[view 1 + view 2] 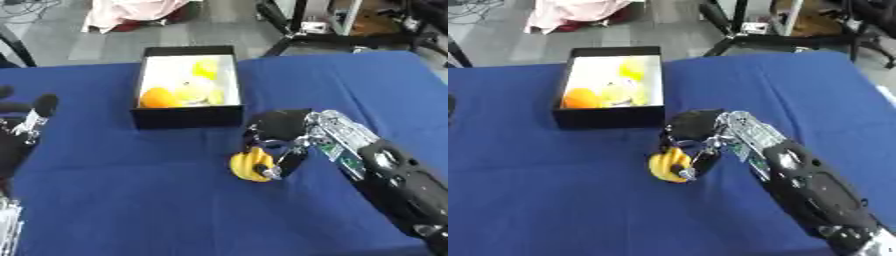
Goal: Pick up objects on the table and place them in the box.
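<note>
My left hand (26, 117) is cut off at the left edge; I cannot tell its fingers. My right hand (278, 137) curls around the banana (249, 166) on the blue bench (131, 200), near the box (188, 116).

Past the far edge of your blue table (131, 210), a pink cloth (131, 12) lies heaped on the grey floor (206, 30). Off the far right corner, you see black stand legs (289, 42) and a metal frame (328, 17).
</note>
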`<state>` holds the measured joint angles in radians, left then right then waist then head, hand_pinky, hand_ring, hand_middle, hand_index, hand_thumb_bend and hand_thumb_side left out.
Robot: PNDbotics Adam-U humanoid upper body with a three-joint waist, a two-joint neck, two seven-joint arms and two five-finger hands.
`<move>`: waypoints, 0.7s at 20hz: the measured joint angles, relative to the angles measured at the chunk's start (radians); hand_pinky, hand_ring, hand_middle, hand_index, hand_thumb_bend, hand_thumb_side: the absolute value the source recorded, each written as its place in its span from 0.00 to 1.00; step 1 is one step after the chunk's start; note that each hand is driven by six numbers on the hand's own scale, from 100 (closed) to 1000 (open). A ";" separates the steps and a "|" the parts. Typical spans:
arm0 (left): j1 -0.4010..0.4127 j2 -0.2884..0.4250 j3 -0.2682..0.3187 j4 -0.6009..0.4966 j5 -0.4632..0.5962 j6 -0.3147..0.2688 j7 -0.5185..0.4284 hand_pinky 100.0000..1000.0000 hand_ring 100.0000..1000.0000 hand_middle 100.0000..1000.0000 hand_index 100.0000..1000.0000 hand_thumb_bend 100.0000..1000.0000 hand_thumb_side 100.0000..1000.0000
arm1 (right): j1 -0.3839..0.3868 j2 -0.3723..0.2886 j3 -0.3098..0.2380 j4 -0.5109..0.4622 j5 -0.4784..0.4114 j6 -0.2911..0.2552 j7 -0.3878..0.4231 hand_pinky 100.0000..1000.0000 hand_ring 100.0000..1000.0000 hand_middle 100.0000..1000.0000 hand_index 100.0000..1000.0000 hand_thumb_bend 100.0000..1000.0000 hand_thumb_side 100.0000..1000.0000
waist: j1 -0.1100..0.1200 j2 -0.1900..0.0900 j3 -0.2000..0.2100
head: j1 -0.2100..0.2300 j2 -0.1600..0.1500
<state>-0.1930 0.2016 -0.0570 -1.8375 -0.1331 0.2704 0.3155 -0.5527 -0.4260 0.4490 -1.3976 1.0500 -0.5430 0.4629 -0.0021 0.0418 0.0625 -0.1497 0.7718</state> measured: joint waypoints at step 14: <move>0.001 -0.001 0.000 0.000 0.001 0.000 0.000 0.55 0.44 0.50 0.79 0.92 0.57 | -0.170 -0.058 -0.129 -0.031 -0.171 0.111 -0.170 0.87 0.74 0.45 0.30 0.00 0.09 | 0.000 -0.004 0.012 | 0.007 0.000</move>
<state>-0.1923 0.2007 -0.0570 -1.8376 -0.1317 0.2700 0.3158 -0.7223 -0.4844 0.3197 -1.4286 0.8790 -0.4318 0.2930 -0.0018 0.0378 0.0742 -0.1429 0.7719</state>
